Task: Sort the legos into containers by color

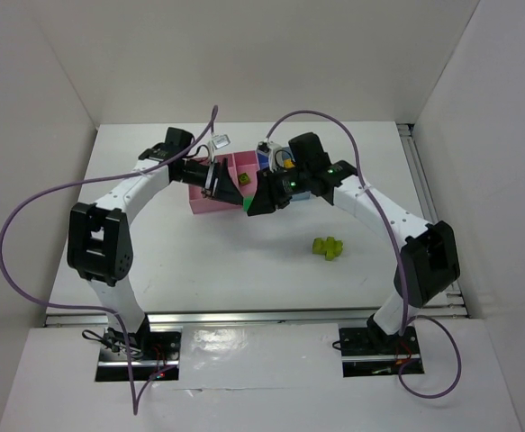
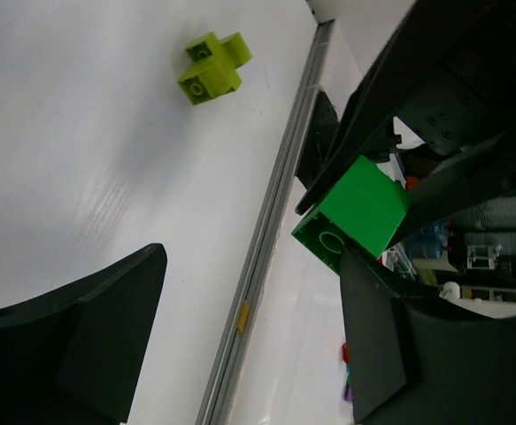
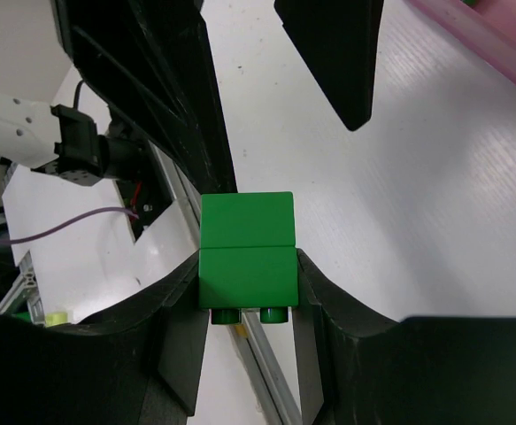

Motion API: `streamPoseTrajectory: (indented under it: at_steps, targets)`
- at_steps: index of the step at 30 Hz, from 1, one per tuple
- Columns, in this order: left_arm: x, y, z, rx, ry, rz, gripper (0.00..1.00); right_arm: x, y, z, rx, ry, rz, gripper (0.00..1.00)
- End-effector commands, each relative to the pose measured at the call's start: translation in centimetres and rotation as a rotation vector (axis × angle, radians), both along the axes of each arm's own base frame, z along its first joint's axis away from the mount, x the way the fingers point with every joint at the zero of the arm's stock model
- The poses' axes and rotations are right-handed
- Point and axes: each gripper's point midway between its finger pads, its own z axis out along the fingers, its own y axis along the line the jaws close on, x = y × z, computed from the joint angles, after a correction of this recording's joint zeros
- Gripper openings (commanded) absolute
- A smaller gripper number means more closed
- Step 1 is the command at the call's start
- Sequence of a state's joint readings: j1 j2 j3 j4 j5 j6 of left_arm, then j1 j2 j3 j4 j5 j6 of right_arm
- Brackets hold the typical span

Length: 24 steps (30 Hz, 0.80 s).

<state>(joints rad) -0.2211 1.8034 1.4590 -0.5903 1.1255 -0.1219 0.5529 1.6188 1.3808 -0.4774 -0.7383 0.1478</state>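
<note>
Dark green plastic brick pair [image 3: 246,239] pinched by flat sides in right tool [image 3: 246,288], clear of white tabletop [image 1: 199,261]; likely in transit to bin. Pink plastic bin [image 1: 201,203] just beyond tool. Left tool [image 1: 226,184] spread, facing brick; possible handover. Lime green plastic bricks [image 1: 328,247] lie to the right of right tool, unsorted.

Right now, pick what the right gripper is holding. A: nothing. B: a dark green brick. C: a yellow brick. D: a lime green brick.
B: in the right wrist view a dark green brick sits clamped between the fingers of the right gripper, while the lime green bricks lie loose on the table.
</note>
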Motion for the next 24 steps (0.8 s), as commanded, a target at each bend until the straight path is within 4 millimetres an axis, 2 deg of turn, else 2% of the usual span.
streamPoseTrajectory:
  at_steps: [1, 4, 6, 10, 11, 15, 18, 24]
  targets:
    - [-1.8, -1.9, 3.6, -0.174, -0.081, -0.151, 0.85, -0.4, 1.5, 2.3, 0.08, -0.036, 0.076, 0.13]
    - [-2.0, -1.9, 3.3, -0.172, -0.07, -0.15, 0.77, -0.6, 1.6, 1.6, 0.076, -0.007, 0.079, 0.13]
    - [-1.9, -1.6, 3.9, -0.206, -0.09, -0.158, 0.74, -0.7, 1.5, 1.3, 0.072, 0.001, 0.079, 0.13]
    - [-1.7, -0.5, 4.9, -0.231, -0.112, -0.133, 0.74, -1.2, 1.3, 0.2, 0.064, 0.035, 0.081, 0.13]
    - [-1.1, 0.1, 4.7, -0.219, -0.107, -0.103, 0.74, -1.3, 1.3, 0.6, 0.07, 0.025, 0.081, 0.13]
    - [-1.0, 1.2, 5.2, -0.243, -0.105, -0.093, 0.74, -1.0, 1.0, 0.9, 0.081, 0.018, 0.068, 0.13]
    - [-1.4, 1.1, 5.8, -0.275, -0.11, -0.121, 0.77, -1.1, 1.0, 0.5, 0.076, 0.026, 0.068, 0.13]
    - [-2.0, 0.8, 6.2, -0.308, -0.114, -0.16, 0.83, -1.0, 1.3, 1.2, 0.106, 0.02, 0.076, 0.13]
